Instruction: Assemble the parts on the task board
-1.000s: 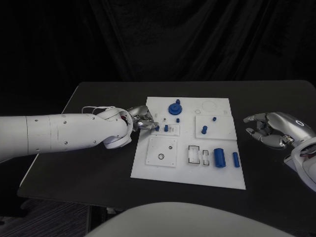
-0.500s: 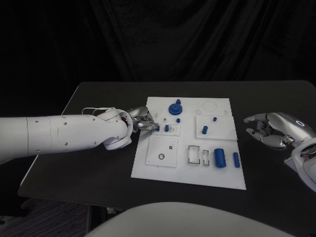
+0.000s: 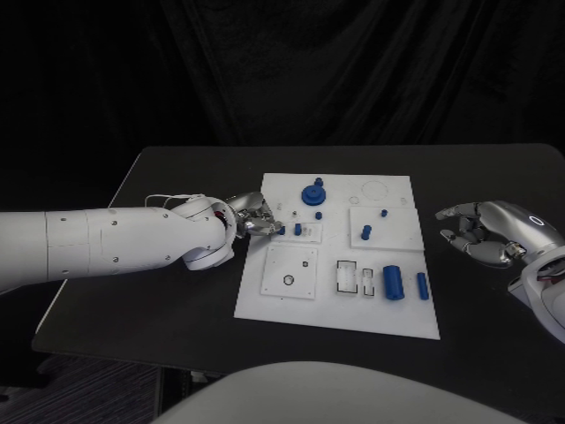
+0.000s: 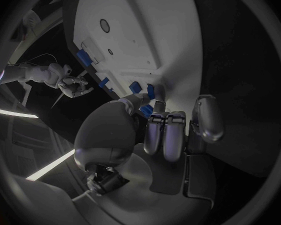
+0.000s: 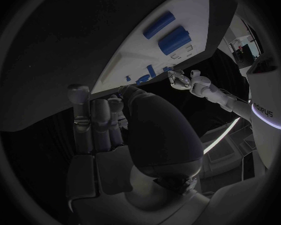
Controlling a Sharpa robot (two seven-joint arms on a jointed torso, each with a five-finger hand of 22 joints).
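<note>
Left hand (image 3: 256,215) has eased back slightly, pinching a small blue part (image 3: 280,230) at the board (image 3: 337,309); right hand (image 3: 489,231) idle, curled, empty

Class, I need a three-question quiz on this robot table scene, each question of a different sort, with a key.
1. True or false: the right hand rests on the white rectangular task board.
2. Which hand is at the board's edge, fingers at a small blue part? A) left B) right
3. Fill in: the large blue cylinder lies ____ a slimmer blue cylinder.

Key: 1 false; 2 A, the left hand; 3 beside.
</note>
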